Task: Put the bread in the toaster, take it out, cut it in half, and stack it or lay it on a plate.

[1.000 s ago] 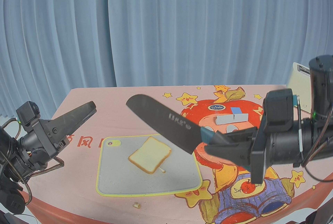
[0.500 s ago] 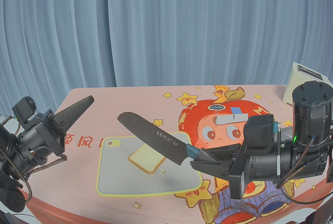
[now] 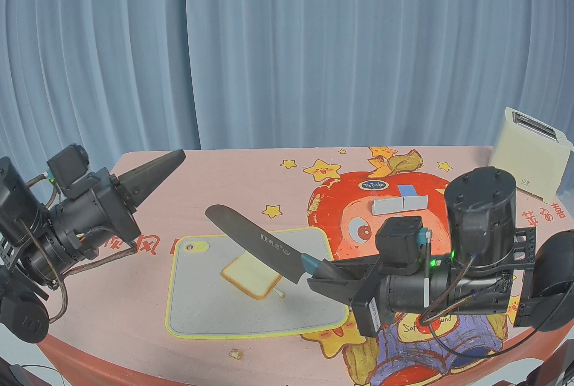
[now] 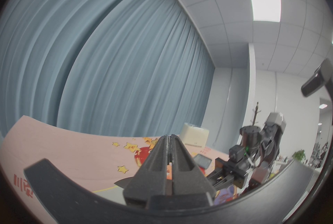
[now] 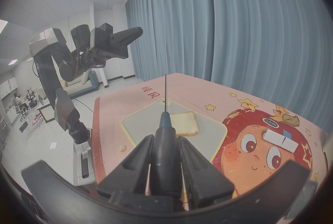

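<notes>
Since a second ago the right gripper (image 3: 320, 278) has come down and in toward 7 o'clock with the knife (image 3: 254, 233), so the toaster (image 3: 529, 157) behind the arm now shows whole, while the left gripper (image 3: 173, 157) has risen and swung in toward 12. Nearest, at 6 o'clock by the table (image 3: 179, 190) edge, lies a small crumb (image 3: 236, 354). Just beyond it the grey cutting board (image 3: 203, 309) with a yellow rim sits at about 7 o'clock on the pink tabletop. The bread (image 3: 252, 281), one whole slice, lies flat on the board's far half. A cartoon face printed on the surface fills the 3 to 5 o'clock side, with grey and blue tape strips (image 3: 399, 204) stuck on its brow. The cream toaster stands at 2 o'clock on the far corner. A pleated blue-grey curtain (image 3: 299, 34) closes the room behind, and the left wrist view shows a tiled ceiling with a lit panel (image 4: 265, 6). The right gripper pinches the knife by its teal handle, jaws tight on it; the dark blade slants up toward 10 o'clock across the bread's far corner, though contact cannot be told. The left gripper hangs in the air at 9 o'clock, fingers (image 4: 158, 165) pressed together on nothing.
</notes>
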